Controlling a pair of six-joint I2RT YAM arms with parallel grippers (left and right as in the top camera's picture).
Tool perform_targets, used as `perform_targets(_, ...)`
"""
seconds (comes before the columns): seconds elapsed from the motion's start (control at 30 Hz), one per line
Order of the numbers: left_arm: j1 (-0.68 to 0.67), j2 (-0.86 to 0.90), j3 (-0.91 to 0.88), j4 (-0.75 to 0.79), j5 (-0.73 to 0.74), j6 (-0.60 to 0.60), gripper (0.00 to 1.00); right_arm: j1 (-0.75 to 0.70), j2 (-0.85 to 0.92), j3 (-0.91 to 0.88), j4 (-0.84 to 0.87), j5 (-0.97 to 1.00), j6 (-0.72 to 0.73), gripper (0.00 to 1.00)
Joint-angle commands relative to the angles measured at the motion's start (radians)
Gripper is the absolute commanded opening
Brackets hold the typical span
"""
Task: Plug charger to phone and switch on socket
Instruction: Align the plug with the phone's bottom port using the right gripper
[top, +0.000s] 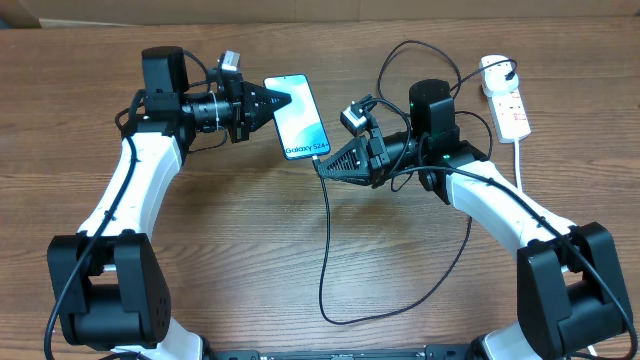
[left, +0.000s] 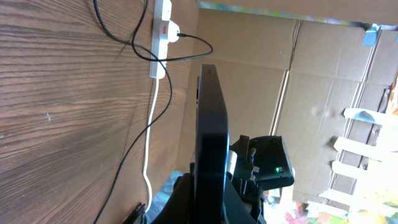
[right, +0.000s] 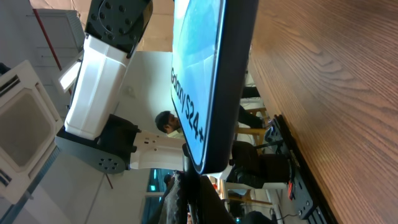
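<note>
The phone (top: 298, 116), with a light blue screen reading "Galaxy S24+", is held off the wooden table. My left gripper (top: 272, 100) is shut on its upper end. In the left wrist view the phone (left: 211, 124) shows edge-on, rising from between the fingers (left: 186, 199). My right gripper (top: 323, 166) is shut on the charger's black connector tip at the phone's lower edge (right: 202, 162). The charger cable (top: 325, 250) loops over the table to a white plug in the socket (top: 507, 100). The socket's red switch marks (left: 164, 28) show in the left wrist view.
The socket's thick white cord (top: 519, 165) runs toward the front beside my right arm, and the cord (left: 149, 143) also shows in the left wrist view. Slack black cable (top: 420, 55) lies behind my right arm. Cardboard panels (left: 311, 74) stand past the table.
</note>
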Motion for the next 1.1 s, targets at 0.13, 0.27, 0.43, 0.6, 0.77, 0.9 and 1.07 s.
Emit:
perform_targets(0.13,0.003,-0.003,0.01,0.006,0.055,0.011,0.04,-0.003,-0.025,0.019,0.005,0.0,0.007,0.04)
perform_targets(0.27,0.003,-0.003,0.01,0.006,0.055,0.011,0.04,-0.002,-0.025,0.019,0.005,-0.001,0.007,0.04)
perform_targets(0.43,0.002,-0.003,0.01,0.006,0.052,0.011,0.04,-0.002,-0.025,0.019,0.005,0.0,0.008,0.04)
perform_targets(0.6,-0.011,-0.003,0.01,0.006,0.031,0.011,0.04,-0.002,-0.025,0.019,0.005,0.0,0.016,0.04)
perform_targets(0.77,-0.014,-0.003,0.01,0.006,0.029,0.006,0.04,-0.002,-0.025,0.019,0.005,-0.001,0.019,0.04)
perform_targets(0.9,-0.015,-0.003,0.01,0.006,0.028,0.006,0.04,-0.002,-0.025,0.019,0.005,-0.001,0.019,0.04)
perform_targets(1.07,-0.016,-0.003,0.01,0.006,0.028,0.003,0.04,-0.002,-0.025,0.019,0.005,-0.001,0.019,0.04)
